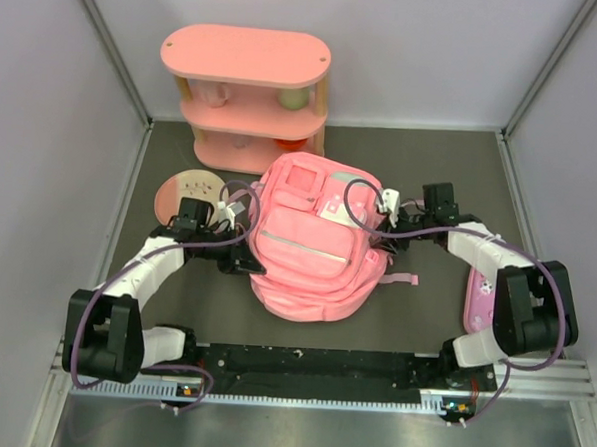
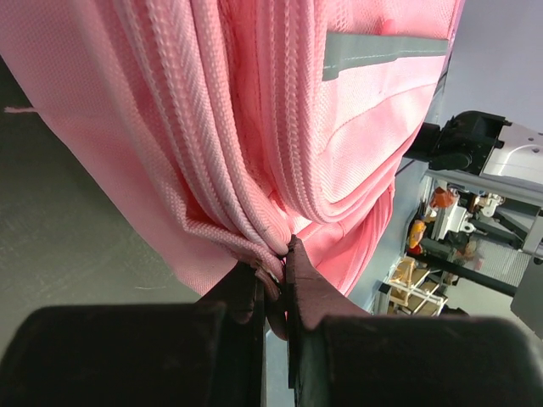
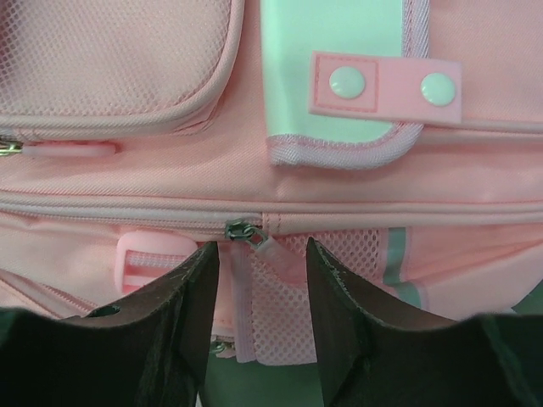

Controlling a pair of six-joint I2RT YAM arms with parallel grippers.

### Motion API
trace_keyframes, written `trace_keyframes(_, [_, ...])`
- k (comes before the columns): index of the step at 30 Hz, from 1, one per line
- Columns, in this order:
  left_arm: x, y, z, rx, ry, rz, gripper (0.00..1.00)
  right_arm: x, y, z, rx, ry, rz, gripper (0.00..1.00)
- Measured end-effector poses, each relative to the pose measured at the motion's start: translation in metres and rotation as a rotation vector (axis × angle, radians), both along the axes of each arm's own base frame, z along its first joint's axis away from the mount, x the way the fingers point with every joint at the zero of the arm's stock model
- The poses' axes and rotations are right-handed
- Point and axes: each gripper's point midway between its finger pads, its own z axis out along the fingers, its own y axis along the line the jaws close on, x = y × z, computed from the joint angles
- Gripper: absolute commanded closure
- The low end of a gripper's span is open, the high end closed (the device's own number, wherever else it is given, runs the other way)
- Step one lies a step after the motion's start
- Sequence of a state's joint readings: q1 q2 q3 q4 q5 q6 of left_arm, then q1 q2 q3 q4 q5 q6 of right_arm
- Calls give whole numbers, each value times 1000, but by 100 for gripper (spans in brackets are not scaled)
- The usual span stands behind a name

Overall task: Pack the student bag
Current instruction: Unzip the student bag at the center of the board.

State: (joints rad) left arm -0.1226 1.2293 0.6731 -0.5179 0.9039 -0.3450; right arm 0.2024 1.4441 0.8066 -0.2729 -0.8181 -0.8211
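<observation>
My left gripper (image 2: 273,280) has its fingers pinched together on a thin fold of the bag (image 1: 307,254) at its side seam. My right gripper (image 3: 261,280) has its fingers apart, one on each side of the zip pull (image 3: 254,240), not touching it as far as I can see. The bag lies in the middle of the table (image 1: 424,320), in front of the shelf (image 1: 245,91). My worry is that the small pull squirts out as I close, or that the thin pinch of fabric slips and the soft bag drags along instead of unzipping.

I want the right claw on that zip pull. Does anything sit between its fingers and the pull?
Nothing visible. The zip pull on the student bag lies bare inside the open right claw.
</observation>
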Motion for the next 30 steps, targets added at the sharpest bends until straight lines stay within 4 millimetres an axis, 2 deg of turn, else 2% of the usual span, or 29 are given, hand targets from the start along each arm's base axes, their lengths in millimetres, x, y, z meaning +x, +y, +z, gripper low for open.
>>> trace_keyframes(2, [0, 0, 0, -3, 2, -3, 98, 3, 3, -2, -7, 6, 10, 58])
trace_keyframes(5, [0, 0, -1, -8, 8, -5, 98, 7, 6, -4, -21, 21, 27, 67])
trace_keyframes(6, [0, -1, -1, -10, 9, -6, 98, 6, 8, -5, -26, 31, 34, 74])
trace_keyframes(8, [0, -1, 0, -14, 8, -8, 98, 5, 8, -7, -35, 50, 44, 79])
trace_keyframes(9, [0, -1, 0, -16, 7, -8, 98, 3, 8, -9, -41, 64, 48, 93])
trace_keyframes(10, [0, -1, 0, -18, 7, -10, 98, 2, 9, -9, -45, 69, 54, 100])
trace_keyframes(18, [1, -2, 1, -29, 8, -14, 97, 0, 11, -8, -104, 52, 72, 100])
trace_keyframes(21, [1, -3, 1, -30, 9, -12, 97, -4, 14, 1, -135, 1, 74, 100])
trace_keyframes(26, [3, -4, 2, -44, 15, 1, 97, -31, 23, 20, -169, -80, 88, 100])
trace_keyframes(30, [2, -5, -2, -59, 26, 22, 97, -56, 30, 23, -196, -98, 111, 100])
